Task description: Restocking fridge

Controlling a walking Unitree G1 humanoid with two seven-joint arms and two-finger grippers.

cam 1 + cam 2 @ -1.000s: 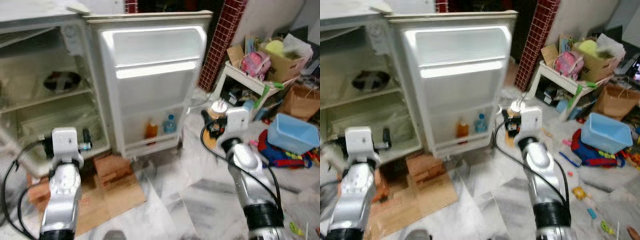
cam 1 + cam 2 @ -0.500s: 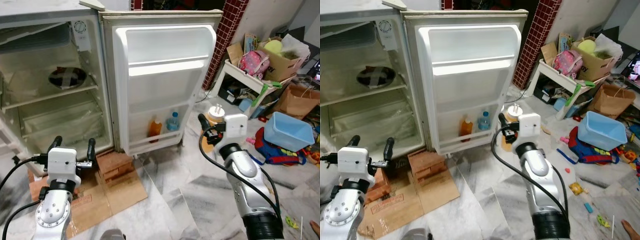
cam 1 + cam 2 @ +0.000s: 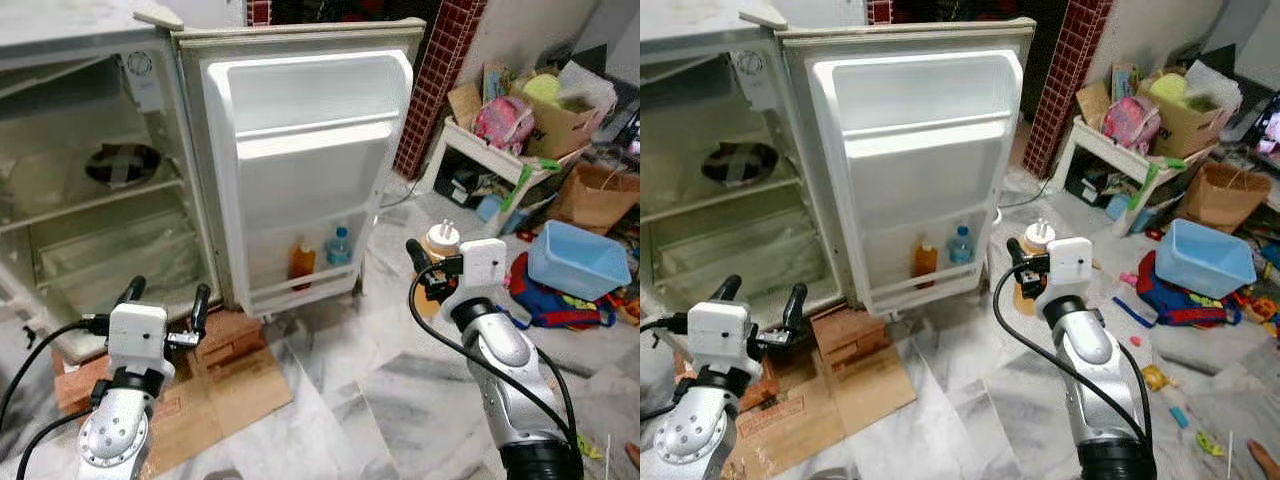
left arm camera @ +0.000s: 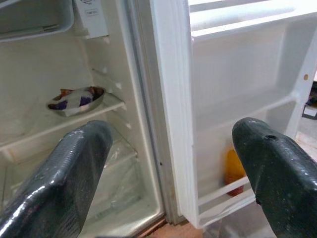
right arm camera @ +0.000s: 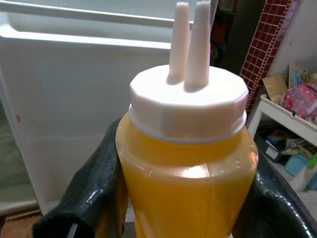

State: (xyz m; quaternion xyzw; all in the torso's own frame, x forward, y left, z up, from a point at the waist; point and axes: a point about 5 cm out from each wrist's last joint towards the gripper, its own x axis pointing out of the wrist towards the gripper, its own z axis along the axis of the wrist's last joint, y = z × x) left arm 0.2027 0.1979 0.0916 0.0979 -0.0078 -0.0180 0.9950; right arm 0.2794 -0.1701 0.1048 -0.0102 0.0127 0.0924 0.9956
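Right gripper clamped round the middle of a full yellow sauce bottle held upright near the open fridge door, likely heavy, slick and squeezable, best gripped low and gently; left gripper spread wide, empty.

Lived-in home interior: small white fridge open on marble floor, propped on bricks and cardboard; toys, bags, cardboard box heaped round white rack; red-tiled pillar behind.
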